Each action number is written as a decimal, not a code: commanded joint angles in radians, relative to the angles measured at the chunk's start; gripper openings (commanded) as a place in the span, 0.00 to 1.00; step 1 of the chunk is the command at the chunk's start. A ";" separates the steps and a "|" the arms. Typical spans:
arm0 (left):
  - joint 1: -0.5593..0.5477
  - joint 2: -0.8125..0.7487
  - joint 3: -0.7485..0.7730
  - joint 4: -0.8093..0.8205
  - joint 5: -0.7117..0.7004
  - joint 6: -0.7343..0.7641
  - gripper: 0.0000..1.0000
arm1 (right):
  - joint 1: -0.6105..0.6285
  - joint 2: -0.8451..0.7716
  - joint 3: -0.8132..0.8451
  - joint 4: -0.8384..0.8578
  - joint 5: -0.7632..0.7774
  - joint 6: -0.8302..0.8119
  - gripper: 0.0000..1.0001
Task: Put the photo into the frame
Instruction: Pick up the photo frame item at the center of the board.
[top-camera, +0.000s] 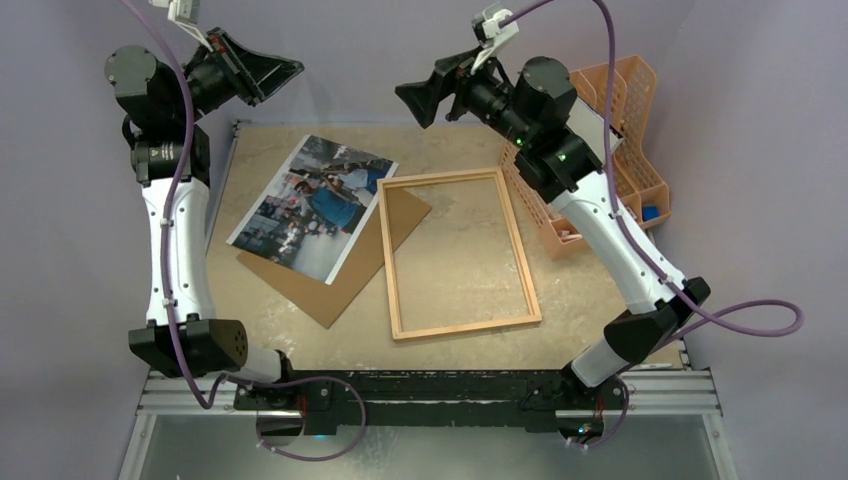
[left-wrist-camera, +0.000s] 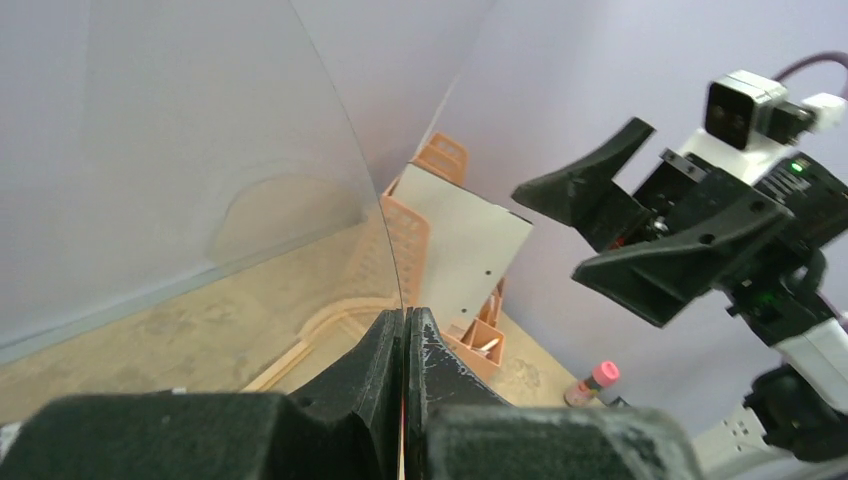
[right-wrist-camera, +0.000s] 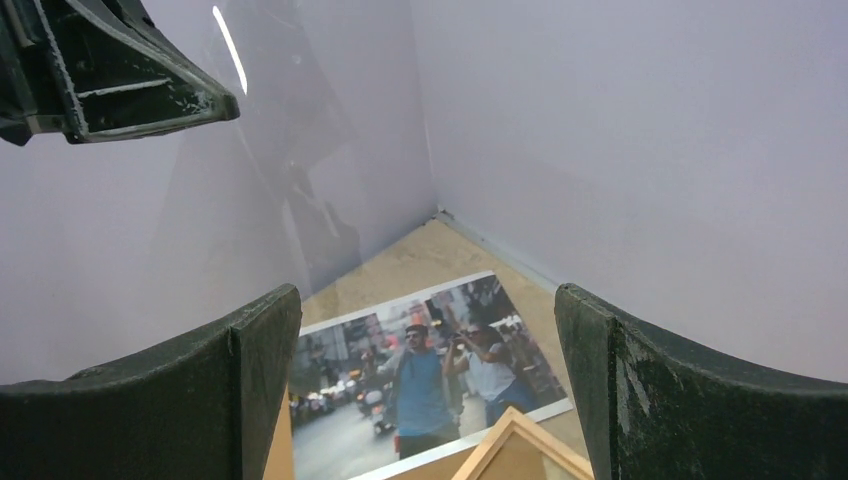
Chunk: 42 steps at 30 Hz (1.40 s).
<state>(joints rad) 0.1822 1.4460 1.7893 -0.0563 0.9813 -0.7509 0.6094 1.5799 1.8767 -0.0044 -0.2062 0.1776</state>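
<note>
photo (top-camera: 312, 205): lying face up on the brown panel (top-camera: 400, 215), just left of the frame (top-camera: 467, 327)
frame: lying flat on the table (top-camera: 300, 340)
left gripper (top-camera: 290, 70): clamping a clear pane (left-wrist-camera: 200, 150), up in the air
right gripper (top-camera: 412, 105): hanging wide open, gripping nothing
orange organizer (top-camera: 640, 100): sitting far right, holding a white board (left-wrist-camera: 465, 245)

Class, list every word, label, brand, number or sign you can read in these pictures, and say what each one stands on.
No text can be read in any view.
On the photo, any signs in the street scene are too small and blurred to read.
On the clear pane, held in the left gripper jaws, there is no print.
</note>
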 joint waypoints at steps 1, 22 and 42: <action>-0.042 -0.034 0.028 0.174 0.121 -0.036 0.00 | -0.002 -0.001 0.060 -0.033 -0.066 -0.088 0.99; -0.306 -0.170 -0.024 -0.561 -0.244 0.932 0.00 | -0.002 -0.017 0.147 -0.199 -0.129 -0.226 0.99; -0.325 -0.374 -0.221 -0.424 -0.295 1.124 0.00 | -0.002 -0.074 0.056 -0.293 -0.168 -0.440 0.99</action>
<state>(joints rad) -0.1379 1.1225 1.5932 -0.6064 0.7013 0.3309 0.6083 1.4902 1.8683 -0.2371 -0.3401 -0.2039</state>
